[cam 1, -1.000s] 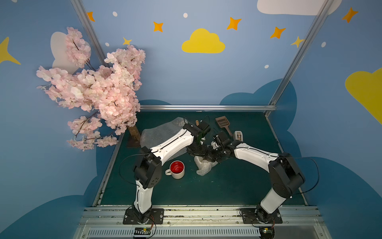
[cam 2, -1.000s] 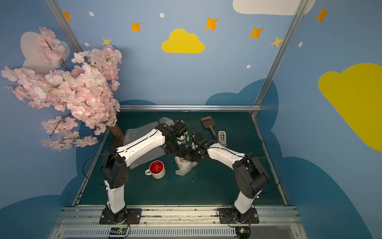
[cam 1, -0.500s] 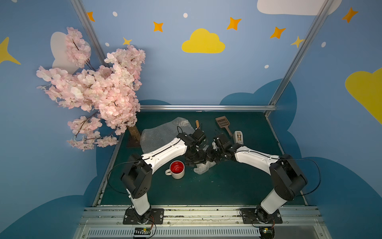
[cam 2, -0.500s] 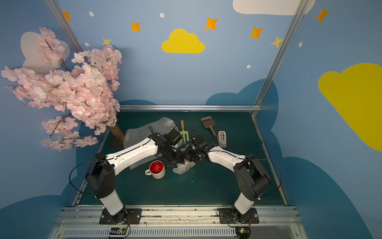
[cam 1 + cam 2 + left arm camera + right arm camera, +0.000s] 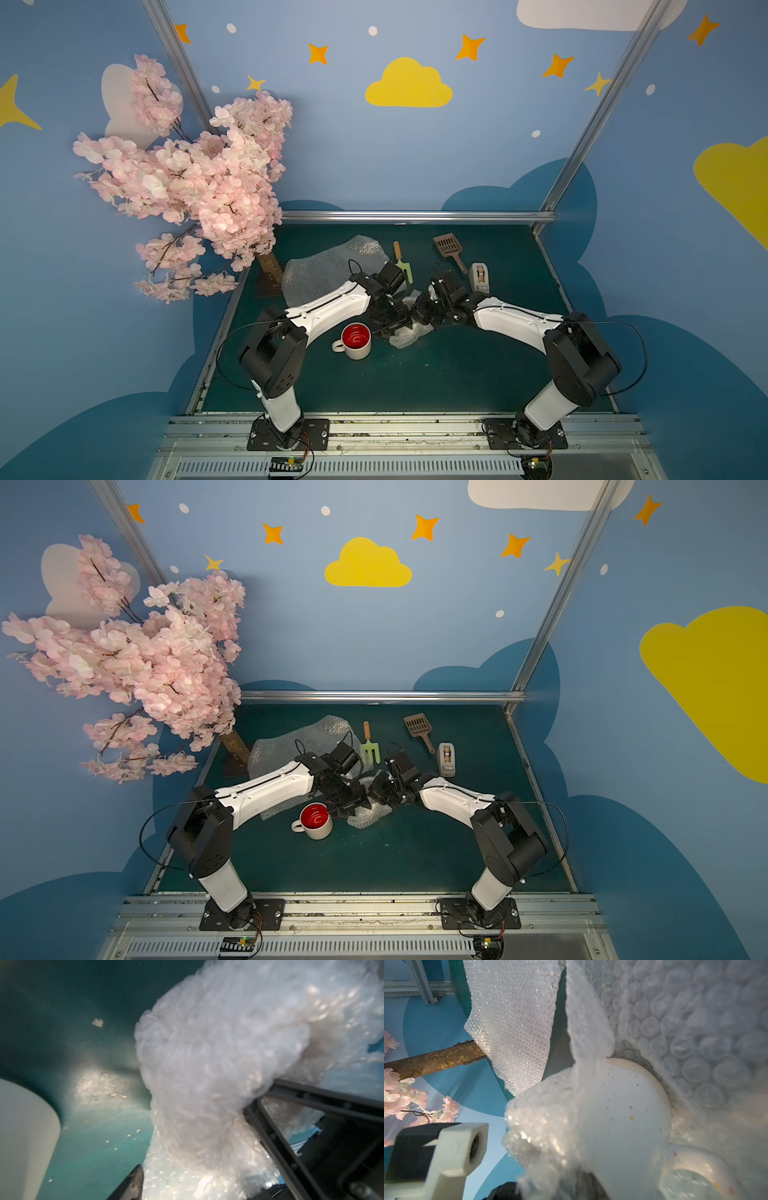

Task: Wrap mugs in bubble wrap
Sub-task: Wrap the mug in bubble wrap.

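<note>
- Pinching bubble wrap [image 5: 587, 1032] over the speckled mug [image 5: 623, 1109]: right gripper [image 5: 415, 312], closed.
- Left gripper [image 5: 193, 1145] spread wide around the wrapped mug, one finger touching the wrap.
- Red-lined mug [image 5: 356, 340] sits bare, lower left.

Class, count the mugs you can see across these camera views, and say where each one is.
2. The red-lined mug stands upright on the green table. The speckled cream mug is partly swathed in bubble wrap, seen only in the right wrist view. No others show.
</note>
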`<action>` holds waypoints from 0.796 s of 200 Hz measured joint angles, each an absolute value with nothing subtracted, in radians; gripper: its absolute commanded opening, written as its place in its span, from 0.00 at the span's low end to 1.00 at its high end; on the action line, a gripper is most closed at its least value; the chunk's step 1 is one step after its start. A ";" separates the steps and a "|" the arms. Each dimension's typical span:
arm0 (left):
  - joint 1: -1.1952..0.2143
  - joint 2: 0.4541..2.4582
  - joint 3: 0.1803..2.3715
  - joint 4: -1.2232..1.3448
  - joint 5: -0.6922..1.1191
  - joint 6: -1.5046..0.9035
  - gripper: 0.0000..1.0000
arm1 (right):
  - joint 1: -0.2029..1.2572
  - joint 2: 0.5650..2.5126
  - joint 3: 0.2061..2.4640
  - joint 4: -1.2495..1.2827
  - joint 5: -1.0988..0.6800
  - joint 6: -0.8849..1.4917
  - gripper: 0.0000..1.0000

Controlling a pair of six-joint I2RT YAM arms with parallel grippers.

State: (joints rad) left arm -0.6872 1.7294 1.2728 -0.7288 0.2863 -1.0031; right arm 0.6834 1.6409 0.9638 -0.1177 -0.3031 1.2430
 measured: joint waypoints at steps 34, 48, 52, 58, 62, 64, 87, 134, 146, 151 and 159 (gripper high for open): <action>-0.675 1.697 1.229 -0.676 0.289 -1.040 0.68 | 0.684 1.640 0.961 -0.107 -0.301 1.250 0.00; -0.669 1.692 1.222 -0.661 0.287 -1.050 0.68 | 0.684 1.640 0.961 -0.105 -0.300 1.253 0.00; -0.667 1.691 1.220 -0.656 0.286 -1.052 0.68 | 0.684 1.640 0.961 -0.105 -0.300 1.253 0.00; -0.662 1.690 1.216 -0.645 0.284 -1.056 0.68 | 0.684 1.640 0.961 -0.105 -0.300 1.253 0.00; -0.661 1.690 1.214 -0.638 0.282 -1.060 0.68 | 0.684 1.640 0.960 -0.105 -0.300 1.253 0.00; -0.659 1.689 1.214 -0.635 0.280 -1.061 0.68 | 0.684 1.640 0.960 -0.104 -0.300 1.253 0.00; -0.650 1.682 1.194 -0.603 0.269 -1.079 0.68 | 0.684 1.640 0.958 -0.099 -0.300 1.253 0.00; -0.648 1.686 1.182 -0.569 0.255 -1.096 0.68 | 0.683 1.640 0.956 -0.095 -0.300 1.253 0.00; -0.648 1.693 1.184 -0.565 0.253 -1.100 0.68 | 0.683 1.639 0.954 -0.093 -0.299 1.253 0.00; -0.648 1.697 1.184 -0.564 0.252 -1.101 0.68 | 0.683 1.639 0.953 -0.093 -0.299 1.253 0.00; -0.648 1.705 1.189 -0.564 0.251 -1.104 0.68 | 0.683 1.639 0.953 -0.093 -0.297 1.253 0.00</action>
State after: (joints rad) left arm -0.6479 1.7046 1.1893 -0.5640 0.2512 -1.1038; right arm 0.6834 1.6390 0.9535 -0.0925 -0.2974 1.2533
